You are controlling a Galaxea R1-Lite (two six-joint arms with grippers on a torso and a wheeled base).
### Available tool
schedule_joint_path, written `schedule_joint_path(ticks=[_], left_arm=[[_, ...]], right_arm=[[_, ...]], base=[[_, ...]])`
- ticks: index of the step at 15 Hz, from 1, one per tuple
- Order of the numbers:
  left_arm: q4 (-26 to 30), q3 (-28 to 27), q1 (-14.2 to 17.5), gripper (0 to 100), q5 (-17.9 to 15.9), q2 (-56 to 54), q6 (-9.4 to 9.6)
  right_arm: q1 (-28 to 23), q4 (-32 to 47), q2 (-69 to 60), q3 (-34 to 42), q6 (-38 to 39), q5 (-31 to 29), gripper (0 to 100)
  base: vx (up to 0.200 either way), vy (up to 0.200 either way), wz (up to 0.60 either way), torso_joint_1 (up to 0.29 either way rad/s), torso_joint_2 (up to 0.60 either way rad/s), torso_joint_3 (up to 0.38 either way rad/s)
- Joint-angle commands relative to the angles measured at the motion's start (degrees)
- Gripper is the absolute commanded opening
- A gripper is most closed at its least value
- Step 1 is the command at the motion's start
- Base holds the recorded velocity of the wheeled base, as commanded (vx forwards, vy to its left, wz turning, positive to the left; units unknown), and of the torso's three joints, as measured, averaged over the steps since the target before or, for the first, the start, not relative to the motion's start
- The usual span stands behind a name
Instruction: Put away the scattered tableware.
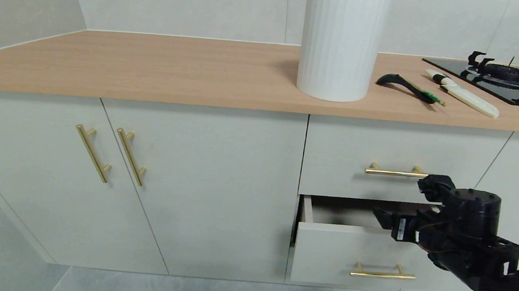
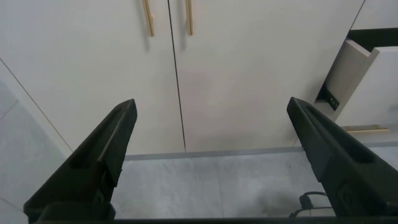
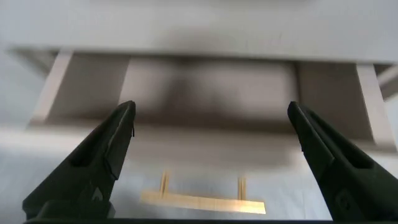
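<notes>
Right tool (image 1: 383, 217) spread wide, over half-open drawer (image 1: 350, 249)

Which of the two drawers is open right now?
The lower drawer, pulled out with its inside showing. The upper drawer directly above it sits flush and shut.

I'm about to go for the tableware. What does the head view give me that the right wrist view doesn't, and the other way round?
Head view only: the countertop, with a black spoon and a white knife lying beside a tall white ribbed cylinder, plus the stove, the closed upper drawer and the cabinet doors.
Right wrist view only: the inside of the lower drawer from side wall to side wall.
Both: that drawer standing open, its gold handle, and the right gripper at the opening.
</notes>
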Motion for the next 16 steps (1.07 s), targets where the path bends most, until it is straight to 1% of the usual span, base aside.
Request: schedule_joint_path(ticks=[1,11,13,16], left_arm=[[0.06,0.0,0.02,100,0.0,0.07,0.04],[0.06,0.0,0.02,100,0.0,0.07,0.04],[0.06,0.0,0.02,100,0.0,0.07,0.04],[0.06,0.0,0.02,100,0.0,0.07,0.04]], right_arm=[[0.25,-3.87,7.61,0.11,-0.1,-1.35,100],[0.25,-3.34,6.29,0.99,-0.18,-1.27,100],[0.25,-0.44,4.88,1.08,-0.18,-1.0,100],[0.25,8.09,0.4,0.64,-0.18,-0.65,100]], base=[[0.0,0.0,0.0,0.0,0.0,0.0],[0.0,0.0,0.0,0.0,0.0,0.0],[0.0,0.0,0.0,0.0,0.0,0.0],[0.0,0.0,0.0,0.0,0.0,0.0]])
